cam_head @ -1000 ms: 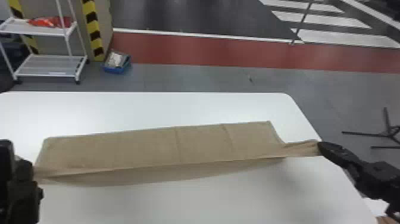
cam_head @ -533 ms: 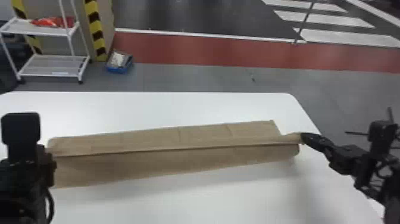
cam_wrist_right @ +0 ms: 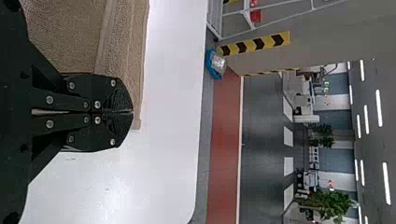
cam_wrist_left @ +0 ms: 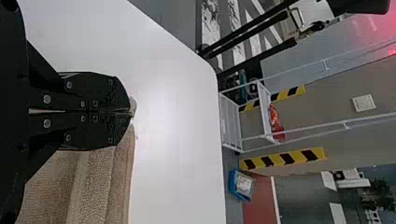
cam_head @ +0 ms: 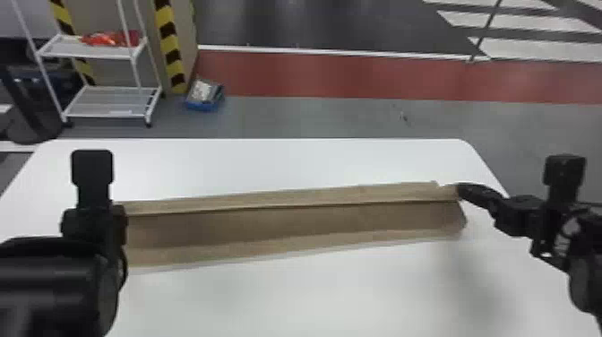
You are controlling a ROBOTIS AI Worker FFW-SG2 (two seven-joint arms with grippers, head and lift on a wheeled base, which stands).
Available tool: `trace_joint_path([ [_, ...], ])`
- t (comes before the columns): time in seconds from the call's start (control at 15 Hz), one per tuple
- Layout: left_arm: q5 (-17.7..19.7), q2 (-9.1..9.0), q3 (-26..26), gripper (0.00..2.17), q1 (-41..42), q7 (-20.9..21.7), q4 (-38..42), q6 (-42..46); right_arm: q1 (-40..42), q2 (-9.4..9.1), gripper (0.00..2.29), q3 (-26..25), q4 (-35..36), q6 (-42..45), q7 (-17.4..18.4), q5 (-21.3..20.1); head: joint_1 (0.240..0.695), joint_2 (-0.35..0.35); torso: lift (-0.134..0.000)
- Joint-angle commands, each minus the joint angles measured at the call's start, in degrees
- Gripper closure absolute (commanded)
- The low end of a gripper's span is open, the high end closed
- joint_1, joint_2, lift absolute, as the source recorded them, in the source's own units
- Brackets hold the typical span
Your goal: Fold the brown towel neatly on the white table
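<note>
1. Brown towel point(cam_head: 291, 224) stretched across the white desk point(cam_head: 336, 295) in a long, narrow strip. Taking the head view as a clock with the towel at its centre and 12 pointing away from the robot, the strip runs from 9 to 3, its 3 o'clock end tilted a little toward 12.
2. Along its 12 o'clock side runs a lighter band with a crisp edge. Next to it is a darker, shaded band, then a lighter one on the 6 o'clock side.
3. At 9 o'clock is the left tool point(cam_head: 118, 222). Its wrist view shows the two halves together, clamped on the towel, with a little tuft of cloth poking out past the tips.
4. Near 3 o'clock is the right tool point(cam_head: 461, 188). Its halves are together as well, clamped on the towel at a corner on the 12 o'clock side.
5. A soft shadow point(cam_head: 475, 273) falls on the desk toward 4 o'clock.
6. Beyond the desk, between 10 and 11, stands a white rack point(cam_head: 107, 102) with something red point(cam_head: 109, 39) on its upper shelf. A striped post point(cam_head: 168, 45) and a blue box point(cam_head: 201, 106) are toward 11, and a red floor strip point(cam_head: 340, 74) crosses at 12.
</note>
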State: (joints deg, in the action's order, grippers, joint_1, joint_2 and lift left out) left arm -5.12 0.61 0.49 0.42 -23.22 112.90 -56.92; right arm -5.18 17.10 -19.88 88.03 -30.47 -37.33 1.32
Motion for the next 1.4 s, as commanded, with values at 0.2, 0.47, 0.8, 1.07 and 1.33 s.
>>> trace_joint_path([
  [0.2, -0.4, 0.35, -0.1, 0.61, -4.8, 0.9, -9.8, 5.3, -5.3, -0.13, 0.93, 5.9, -8.1, 5.9, 3.0, -2.9, 0.695, -0.058, -0.119],
  [0.47, -1.8, 0.53, 0.0, 0.06, -6.3, 0.8, -14.9, 11.8, -9.2, -0.13, 0.16, 9.2, -16.8, 15.9, 8.2, -3.3, 0.695, -0.044, -0.119],
  [0.8, -3.1, 1.59, 1.6, 0.07, -4.7, -0.3, -17.4, 24.6, -8.7, 0.04, 0.07, 8.5, -18.9, 20.5, 8.5, -1.1, 0.695, -0.032, -0.119],
  [1.07, 0.0, 1.76, 3.9, 0.07, -1.9, 2.0, -14.6, 28.7, -4.5, 0.39, 0.07, 6.3, -12.6, 18.5, 8.2, 1.0, 0.695, -0.022, -0.119],
  [1.33, 5.1, 2.11, 5.2, 0.07, 2.9, 7.3, -9.6, 33.9, 4.5, -1.19, 0.07, 4.1, 2.5, 13.6, 8.1, 3.7, 0.695, -0.024, -0.119],
])
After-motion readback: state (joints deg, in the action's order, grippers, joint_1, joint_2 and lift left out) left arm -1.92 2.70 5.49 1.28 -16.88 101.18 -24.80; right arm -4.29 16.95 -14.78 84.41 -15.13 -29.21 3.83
